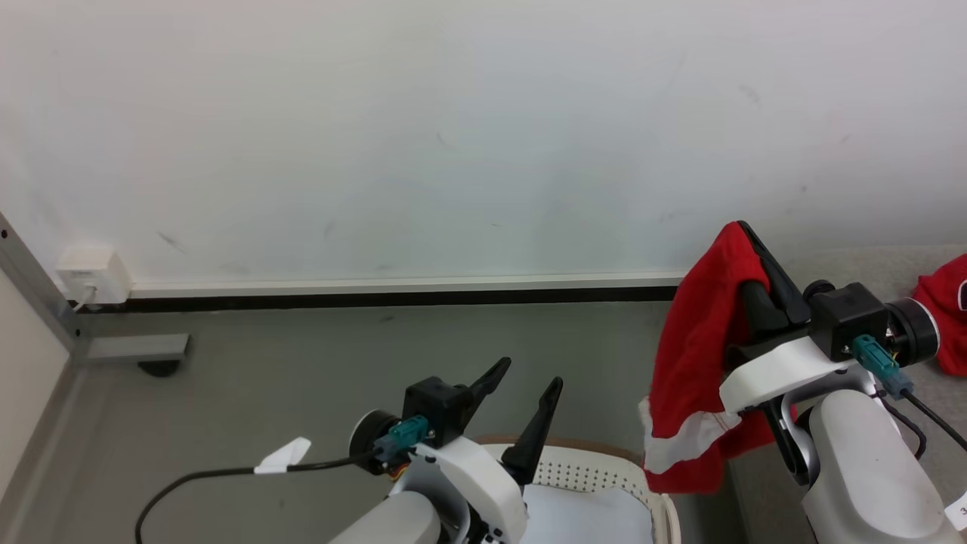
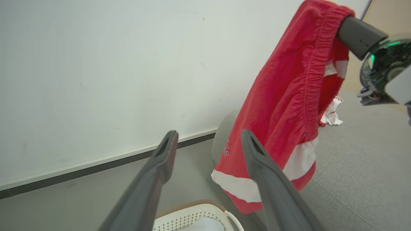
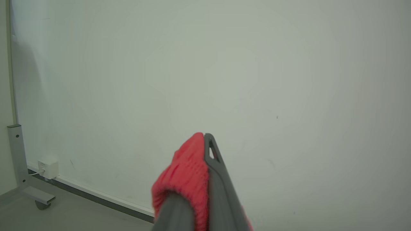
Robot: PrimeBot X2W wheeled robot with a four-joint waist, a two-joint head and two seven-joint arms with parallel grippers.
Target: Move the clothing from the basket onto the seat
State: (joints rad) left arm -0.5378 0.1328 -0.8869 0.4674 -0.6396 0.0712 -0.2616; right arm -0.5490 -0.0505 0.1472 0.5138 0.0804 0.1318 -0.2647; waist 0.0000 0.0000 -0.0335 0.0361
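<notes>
step in hand: carrying the second garment across. the right gripper (image 1: 755, 242) is clamped shut on the elastic waistband of the red shorts (image 1: 691, 355). these hang free in the air at about 3 o'clock in the head view, white-trimmed hem lowest and near the right rim of the basket (image 1: 597, 472), which sits at 6 o'clock. the left gripper (image 1: 530, 372) hovers over the basket with its fingers spread apart, holding nothing. the part of the basket's inside that is visible shows no red cloth.

the grey seat (image 1: 854, 264) lies between 3 and 4 o'clock, behind the right arm. a red garment, judged to be the jersey (image 1: 944, 310), lies on it at the far 3 o'clock edge.

next move, as judged: swing the shorts toward 3 o'clock until the hem clears the seat's near edge. lower them until the cloth rests on the fabric, then part the fingers. the loose hem may drag or catch on that edge.
</notes>
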